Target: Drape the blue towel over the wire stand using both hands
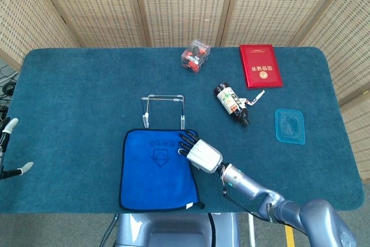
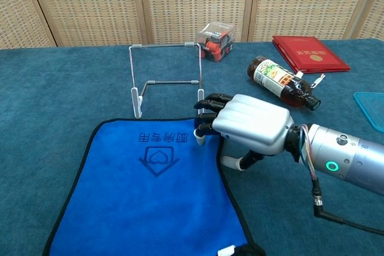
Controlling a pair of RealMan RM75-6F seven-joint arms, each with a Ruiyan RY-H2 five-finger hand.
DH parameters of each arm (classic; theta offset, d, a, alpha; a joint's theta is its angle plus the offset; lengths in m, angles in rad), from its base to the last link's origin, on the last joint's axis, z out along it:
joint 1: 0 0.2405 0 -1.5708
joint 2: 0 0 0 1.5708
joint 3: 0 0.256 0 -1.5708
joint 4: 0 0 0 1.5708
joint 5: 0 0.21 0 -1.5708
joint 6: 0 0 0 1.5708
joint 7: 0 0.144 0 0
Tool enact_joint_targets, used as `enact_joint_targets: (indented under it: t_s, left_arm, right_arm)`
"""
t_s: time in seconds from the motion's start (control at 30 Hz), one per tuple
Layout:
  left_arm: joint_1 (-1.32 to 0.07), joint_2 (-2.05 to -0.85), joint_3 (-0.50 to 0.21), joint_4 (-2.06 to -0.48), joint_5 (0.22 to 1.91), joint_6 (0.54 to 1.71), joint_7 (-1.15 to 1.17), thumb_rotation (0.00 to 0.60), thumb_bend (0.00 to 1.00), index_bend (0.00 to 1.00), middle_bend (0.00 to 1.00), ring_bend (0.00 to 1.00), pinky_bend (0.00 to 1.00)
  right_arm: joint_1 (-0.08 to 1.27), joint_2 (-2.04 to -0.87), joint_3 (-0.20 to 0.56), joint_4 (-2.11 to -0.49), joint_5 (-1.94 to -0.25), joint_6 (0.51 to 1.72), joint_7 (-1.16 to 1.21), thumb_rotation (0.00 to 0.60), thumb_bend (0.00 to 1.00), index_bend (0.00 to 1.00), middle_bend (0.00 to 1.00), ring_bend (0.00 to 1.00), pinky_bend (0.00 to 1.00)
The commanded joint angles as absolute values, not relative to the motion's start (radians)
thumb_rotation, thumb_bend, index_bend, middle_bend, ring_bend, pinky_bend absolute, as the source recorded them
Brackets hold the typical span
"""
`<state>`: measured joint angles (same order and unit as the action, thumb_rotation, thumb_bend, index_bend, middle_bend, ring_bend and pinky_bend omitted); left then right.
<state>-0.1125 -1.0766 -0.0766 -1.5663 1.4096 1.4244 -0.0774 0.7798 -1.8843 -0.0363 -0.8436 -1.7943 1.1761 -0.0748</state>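
Right hand (image 2: 249,127) is down on the far right corner of the blue towel (image 2: 150,193), fingertips (image 2: 201,133) curled onto the cloth and thumb tucked under the edge, so it looks like it's pinching that corner. From these angles I honestly can't tell how much fabric is really between them. The towel itself lies flat on the table (image 1: 75,85), its far edge just in front of the wire stand (image 2: 167,79), which sits upright and bare.

The left hand (image 1: 8,148) is way off at the table's left edge, fingers spread apart, holding nothing, well away from the towel.

What worries me:

- That pinch looks shallow. If the right hand lifts now, the corner could just slip out.
- With only one corner held, the towel would hang lopsided and bunch up instead of spreading over the top bar. The left hand needs the other far corner first.
- The right hand is very near the stand's right leg. The frame looks light, so a nudge or a dragged hem could tip or slide it.
- The bottle (image 2: 282,82) lies close to the right forearm, and a wide swing could roll it.
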Motion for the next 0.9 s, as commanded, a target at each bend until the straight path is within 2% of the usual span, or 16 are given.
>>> enact_joint_targets:
  t_s: [0.03,0.2,0.33,0.5,0.67,0.8,0.9]
  left_arm:
    - [-0.112,-1.077,-0.077,-1.564,1.408,1.423,-0.079,0.6,0.0,0.0,0.0,0.0,0.0]
    - [-0.111,-1.076,-0.077,-1.561,1.408,1.424,-0.084,0.6,0.0,0.0,0.0,0.0,0.0]
    - [-0.11,-1.076,-0.077,-1.56,1.409,1.426,-0.087,0.6,0.0,0.0,0.0,0.0,0.0]
    - [-0.11,-1.076,-0.078,-1.558,1.406,1.423,-0.09,0.6,0.0,0.0,0.0,0.0,0.0]
    - [-0.11,-1.076,-0.078,-1.558,1.405,1.424,-0.091,0.6,0.0,0.0,0.0,0.0,0.0]
    - [-0.109,-1.074,-0.078,-1.559,1.405,1.423,-0.093,0.6,0.0,0.0,0.0,0.0,0.0]
    - [-0.109,-1.074,-0.078,-1.56,1.406,1.423,-0.093,0.6,0.0,0.0,0.0,0.0,0.0]
  right_arm:
    - [0.777,-1.878,-0.046,-0.842,-1.8,1.188,-0.065,0.6,0.39,0.36,0.26,0.1,0.09]
    - [0.769,-1.882,-0.063,-0.829,-1.803,1.198,-0.031,0.6,0.39,0.37,0.26,0.11,0.1]
    - [0.765,-1.894,-0.071,-0.81,-1.81,1.217,-0.012,0.6,0.4,0.44,0.27,0.12,0.11]
    - [0.766,-1.908,-0.082,-0.794,-1.822,1.237,0.015,0.6,0.46,0.51,0.28,0.14,0.11]
    - [0.767,-1.92,-0.086,-0.779,-1.828,1.254,0.038,0.6,0.47,0.5,0.28,0.15,0.12]
    - [0.771,-1.926,-0.093,-0.755,-1.834,1.257,0.058,0.6,0.44,0.46,0.27,0.15,0.13]
    - [0.771,-1.934,-0.092,-0.739,-1.832,1.264,0.066,0.6,0.45,0.47,0.27,0.15,0.13]
